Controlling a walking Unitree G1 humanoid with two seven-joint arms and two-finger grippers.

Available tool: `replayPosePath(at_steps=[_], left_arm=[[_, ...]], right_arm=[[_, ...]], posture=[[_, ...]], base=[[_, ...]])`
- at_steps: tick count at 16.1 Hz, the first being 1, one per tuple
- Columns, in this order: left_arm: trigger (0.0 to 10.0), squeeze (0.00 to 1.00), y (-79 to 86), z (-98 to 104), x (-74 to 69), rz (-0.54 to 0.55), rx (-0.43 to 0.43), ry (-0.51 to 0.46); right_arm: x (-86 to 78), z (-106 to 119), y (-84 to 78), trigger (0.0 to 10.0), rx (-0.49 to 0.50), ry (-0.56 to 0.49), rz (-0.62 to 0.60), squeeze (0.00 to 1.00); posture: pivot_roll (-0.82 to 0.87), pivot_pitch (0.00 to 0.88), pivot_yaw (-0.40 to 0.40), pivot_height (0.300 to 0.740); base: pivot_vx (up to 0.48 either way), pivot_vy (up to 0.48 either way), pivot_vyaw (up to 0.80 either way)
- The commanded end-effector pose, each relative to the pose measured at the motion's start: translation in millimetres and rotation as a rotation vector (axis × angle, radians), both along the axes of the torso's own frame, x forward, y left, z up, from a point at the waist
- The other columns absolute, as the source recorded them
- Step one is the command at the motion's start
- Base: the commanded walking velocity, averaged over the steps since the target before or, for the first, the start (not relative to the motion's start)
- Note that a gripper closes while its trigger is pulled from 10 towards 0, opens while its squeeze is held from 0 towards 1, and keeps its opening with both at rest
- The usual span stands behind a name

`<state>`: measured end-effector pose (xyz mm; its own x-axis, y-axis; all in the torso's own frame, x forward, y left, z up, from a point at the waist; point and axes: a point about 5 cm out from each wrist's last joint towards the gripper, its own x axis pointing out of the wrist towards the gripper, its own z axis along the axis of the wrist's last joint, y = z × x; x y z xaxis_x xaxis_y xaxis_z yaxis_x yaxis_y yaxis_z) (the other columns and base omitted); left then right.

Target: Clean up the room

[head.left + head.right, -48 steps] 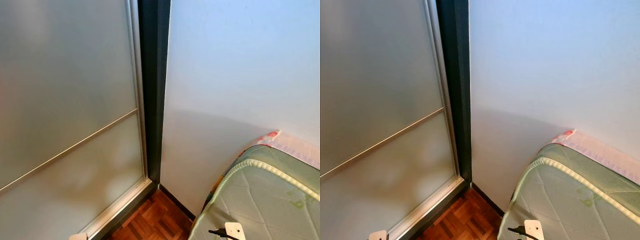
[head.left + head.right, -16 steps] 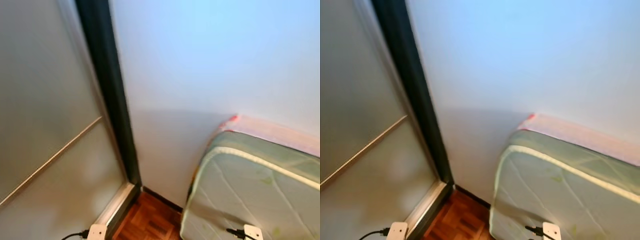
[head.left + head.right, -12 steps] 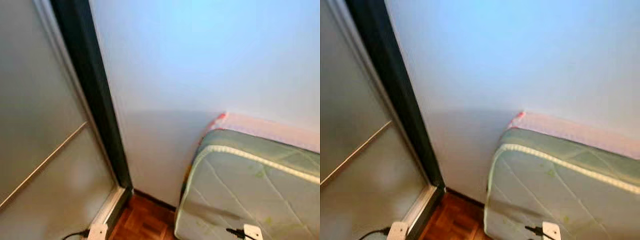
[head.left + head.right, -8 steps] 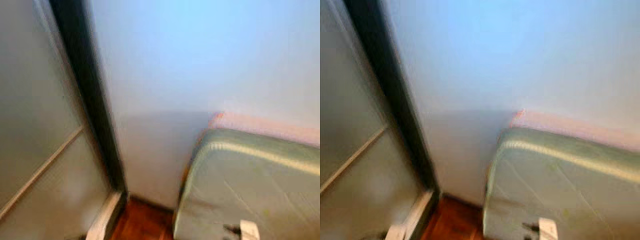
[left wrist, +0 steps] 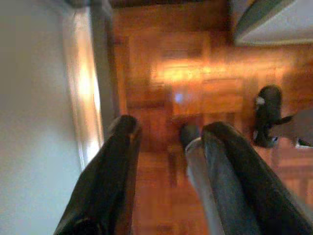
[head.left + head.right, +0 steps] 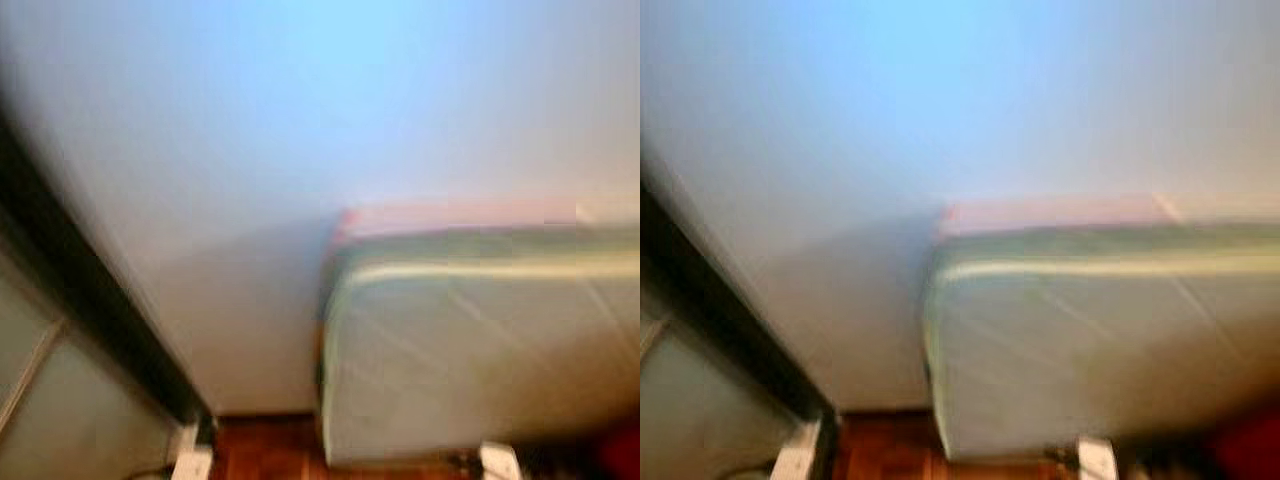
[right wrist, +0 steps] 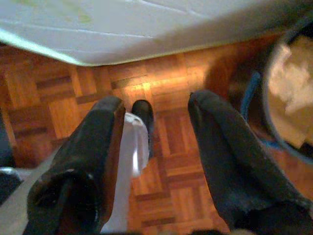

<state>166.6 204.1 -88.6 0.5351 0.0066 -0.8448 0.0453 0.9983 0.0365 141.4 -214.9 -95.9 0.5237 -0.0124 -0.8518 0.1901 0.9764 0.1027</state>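
Nothing obviously in need of tidying sits in reach; nearest candidate is a round basket (image 7: 288,98) with pale crumpled stuff inside, standing on the parquet floor (image 7: 166,127) just beside the right pincer (image 7: 154,115), contents too blurred to name. Right pincer hangs low over the floor, fingers spread apart, holding nothing; the robot's own leg and dark foot show between them. Near it, the green-edged mattress (image 6: 480,340) stands on its edge on the floor, leaning against the pale wall (image 6: 300,110), a pink sheet edge along its far side. Left pincer (image 5: 164,137) likewise released and empty, hanging over parquet beside the pale bottom rail of the sliding door (image 5: 83,88); a dark foot shows near it on the floor. Head views heavily smeared; a dark door frame (image 6: 90,310) runs down on the left, frosted panel beyond it. Judgement: robot is turning or walking in search of clutter, task barely begun. Risks from here: with the head views this blurred, a step could catch a foot on the mattress corner or the door rail; the right arm, hanging so close to the basket, could knock it over if the body turns that way; a grasp tried before the view settles would likely miss.
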Motion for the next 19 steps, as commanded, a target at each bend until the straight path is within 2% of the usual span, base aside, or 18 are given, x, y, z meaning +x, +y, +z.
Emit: replayPosePath(at_steps=[1,17,19], left_arm=[[10.0,0.00,-0.1,-2.8,-6.6,-0.010,0.007,0.018],[10.0,0.00,-1.8,-2.2,-4.4,-0.005,-0.004,0.012],[10.0,0.00,-2.3,-1.8,-3.5,-0.005,-0.005,0.009]], right_arm=[[0.6,0.1,0.3,10.0,0.001,0.000,-0.007,0.00],[0.0,-0.6,2.3,10.0,0.002,0.004,-0.003,0.00],[0.3,-0.3,1.7,10.0,0.004,-0.004,-0.016,0.00]], posture=[[-0.03,0.000,0.020,0.740],[-0.03,0.000,0.019,0.740],[-0.03,0.000,0.018,0.740]], base=[[0.000,0.000,-0.78],[0.000,0.000,-0.78],[0.000,0.000,0.00]])
